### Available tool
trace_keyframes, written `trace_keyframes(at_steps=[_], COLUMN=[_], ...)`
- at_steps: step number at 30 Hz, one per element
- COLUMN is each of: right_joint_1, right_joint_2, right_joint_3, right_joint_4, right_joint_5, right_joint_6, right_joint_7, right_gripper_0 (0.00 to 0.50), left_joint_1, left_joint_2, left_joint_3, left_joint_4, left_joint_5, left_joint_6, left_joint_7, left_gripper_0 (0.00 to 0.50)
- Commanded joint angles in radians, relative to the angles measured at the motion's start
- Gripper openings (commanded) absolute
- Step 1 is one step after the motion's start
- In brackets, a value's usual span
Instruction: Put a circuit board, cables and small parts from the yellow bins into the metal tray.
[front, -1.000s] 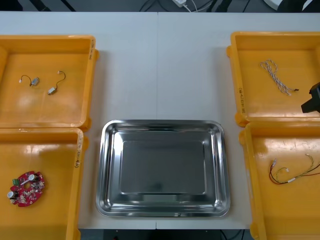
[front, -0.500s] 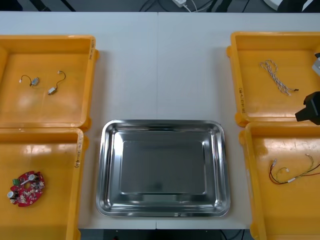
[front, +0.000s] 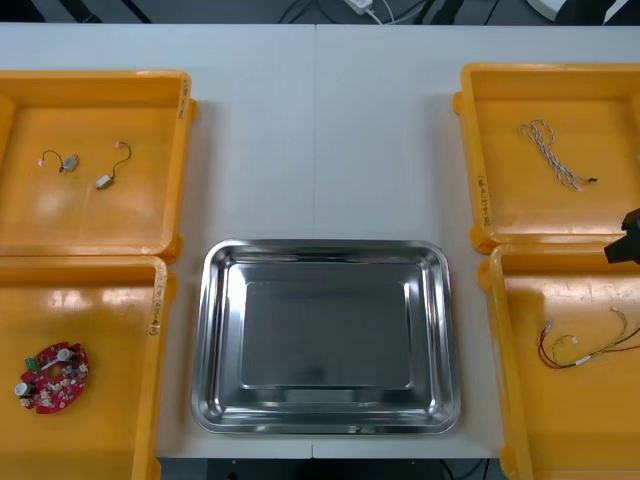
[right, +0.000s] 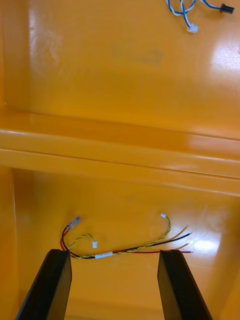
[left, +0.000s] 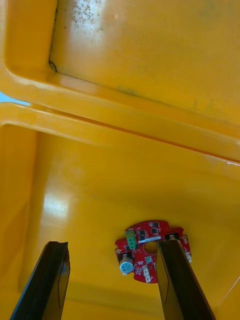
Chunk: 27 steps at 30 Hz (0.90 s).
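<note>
Right hand (right: 114, 255), fingers (right: 52, 285) apart, has slid nearward over the red and yellow cable (right: 103, 255) in the yellow bin (right: 30, 210) at the bench (front: 315, 130) near-right corner: pick likely next. Left hand (left: 112, 247), also apart, over the near-left circuit board (left: 147, 245). Metal tray (front: 325, 247) bare.

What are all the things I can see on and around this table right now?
Table: one, light, under everything.
Bins: four, yellow, two at each side of the table.
Tray: one, shiny metal, between the bins, nothing in it.
Circuit board: one, red, round, in the left bin nearer the robot.
Small metal parts: two, grey with short wires, in the farther left bin.
Twisted cable: one, blue and white, in the farther right bin.
Thin cable: one, red and yellow, in the nearer right bin.
Left hand: black fingers, open, over the circuit board's bin.
Right hand: black fingers, open, over the thin cable.
</note>
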Motion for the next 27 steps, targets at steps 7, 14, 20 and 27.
trace_keyframes(at_steps=[7,14,20,27], right_joint_1=[0.087,0.173,0.237,0.291], right_joint_2=[-0.065,-0.064,-0.065,-0.064], right_joint_3=[-0.125,-0.177,-0.194,-0.197], right_joint_4=[-0.034,-0.103,-0.178,-0.189], right_joint_5=[-0.024,-0.030,-0.014,-0.024], right_joint_6=[0.026,0.029,0.018,0.005], right_joint_7=[0.006,0.000,-0.008,-0.001], right_gripper_0=[0.500,0.500,0.500,0.500], left_joint_1=[0.102,0.182,0.237,0.261], left_joint_2=[-0.092,-0.135,-0.162,-0.201], left_joint_3=[0.035,0.034,0.020,-0.025], left_joint_4=[-0.085,-0.152,-0.168,-0.168], left_joint_5=[-0.042,-0.054,-0.076,-0.171], left_joint_6=[-0.071,-0.109,-0.147,-0.201], left_joint_7=[0.138,0.147,0.147,0.147], left_gripper_0=[0.500,0.500,0.500,0.500])
